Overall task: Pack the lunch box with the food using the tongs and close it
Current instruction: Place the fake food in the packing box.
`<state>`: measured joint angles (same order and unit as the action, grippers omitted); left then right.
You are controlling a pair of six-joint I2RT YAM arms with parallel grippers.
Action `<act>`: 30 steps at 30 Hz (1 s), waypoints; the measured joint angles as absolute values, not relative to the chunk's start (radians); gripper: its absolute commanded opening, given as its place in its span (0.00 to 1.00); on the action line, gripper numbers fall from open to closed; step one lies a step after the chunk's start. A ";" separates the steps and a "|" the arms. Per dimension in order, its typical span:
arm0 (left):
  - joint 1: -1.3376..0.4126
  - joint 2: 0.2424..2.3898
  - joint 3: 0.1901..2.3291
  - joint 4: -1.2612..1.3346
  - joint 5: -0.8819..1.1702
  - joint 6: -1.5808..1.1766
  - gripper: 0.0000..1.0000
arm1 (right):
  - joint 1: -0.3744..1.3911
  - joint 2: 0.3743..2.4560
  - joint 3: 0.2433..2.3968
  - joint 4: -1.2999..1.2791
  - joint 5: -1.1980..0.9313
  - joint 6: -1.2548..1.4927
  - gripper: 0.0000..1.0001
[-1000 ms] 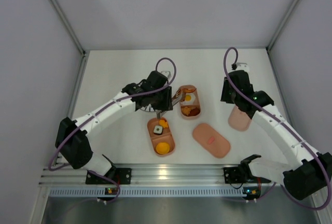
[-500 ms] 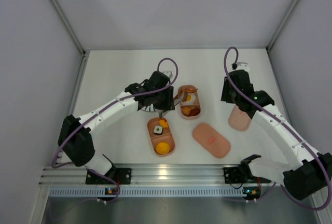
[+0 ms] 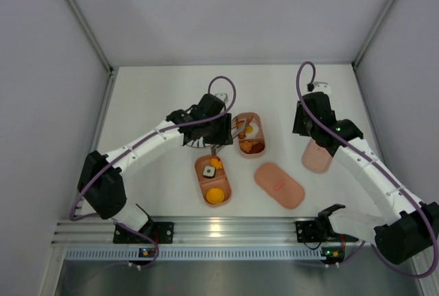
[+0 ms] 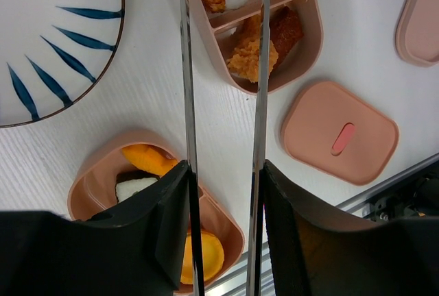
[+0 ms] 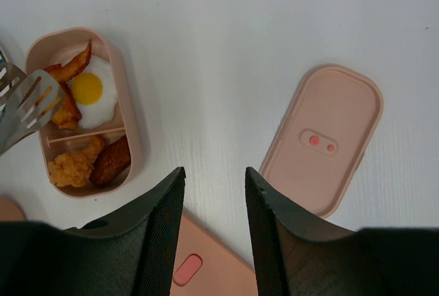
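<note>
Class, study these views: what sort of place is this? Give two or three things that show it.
Most likely a robotics lab test cell, not a kitchen: a left arm and a right arm bolted to a metal rail, plain walls boxing in a white table.

You have two pink trays: the far tray (image 5: 130,131) and the near tray (image 4: 86,188). You have two lids, the one-mark lid (image 3: 279,185) at near right and the two-spot lid (image 5: 343,111) farther right. There is one striped plate (image 4: 55,35) and one pair of tongs (image 4: 188,104).

In the near tray you can count three pieces:
- an orange wedge (image 4: 147,159)
- a black-and-white piece (image 4: 134,186)
- a yellow round (image 4: 209,255)

The far tray gives you one fried egg (image 5: 92,90), one crumbed piece (image 5: 72,166) and one dark brown piece (image 5: 113,159). It also holds browned strips (image 5: 72,66) you can't count behind the tongs.
</note>
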<state>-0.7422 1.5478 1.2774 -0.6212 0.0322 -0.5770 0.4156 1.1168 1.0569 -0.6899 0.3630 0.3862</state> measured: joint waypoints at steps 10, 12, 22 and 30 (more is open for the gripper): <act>-0.743 1.547 1.277 -0.604 0.032 -0.574 0.52 | 0.416 1.112 1.057 -0.695 0.366 0.387 0.40; -0.743 1.547 1.277 -0.604 0.030 -0.574 0.52 | 0.416 1.108 1.057 -0.698 0.366 0.387 0.40; -0.743 1.431 1.277 -0.613 -0.011 -0.559 0.53 | 0.416 1.071 1.061 -0.704 0.350 0.395 0.40; -0.742 1.274 1.266 -0.665 -0.066 -0.552 0.54 | 0.416 1.061 1.061 -0.707 0.337 0.405 0.40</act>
